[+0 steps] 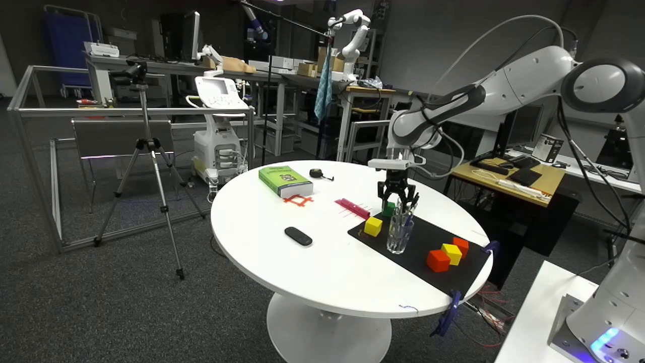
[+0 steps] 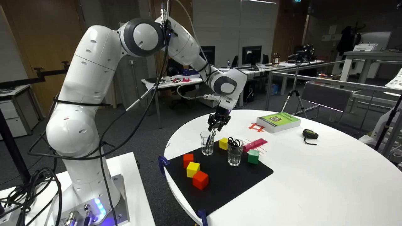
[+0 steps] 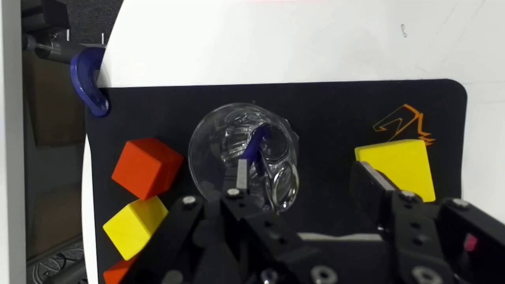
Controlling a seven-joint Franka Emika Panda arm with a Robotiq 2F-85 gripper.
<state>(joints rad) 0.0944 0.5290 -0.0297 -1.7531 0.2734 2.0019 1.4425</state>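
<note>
My gripper (image 3: 309,175) is open and empty, fingers pointing down. It also shows in both exterior views (image 1: 397,197) (image 2: 215,126), just above a clear glass (image 2: 207,147) that holds a metal-looped utensil (image 3: 285,185) and a purple item (image 3: 256,142). In the wrist view the left finger overlaps this glass (image 3: 205,146) and the right finger overlaps a yellow cube (image 3: 398,165). I cannot tell whether a finger touches the utensil. A second glass (image 2: 234,157) with black-handled scissors (image 2: 233,142) stands near; the gripper hides it in the wrist view. A green cube (image 2: 253,156) is beside it.
The glasses and cubes stand on a black mat (image 2: 220,188), clamped to the round white table (image 1: 322,262) by blue clamps (image 1: 446,315). Red (image 2: 200,180) and yellow (image 2: 193,169) cubes line the robot's side. A green book (image 1: 285,181), tape measure (image 1: 316,173), remote (image 1: 298,236) and pink piece (image 1: 354,207) lie beyond.
</note>
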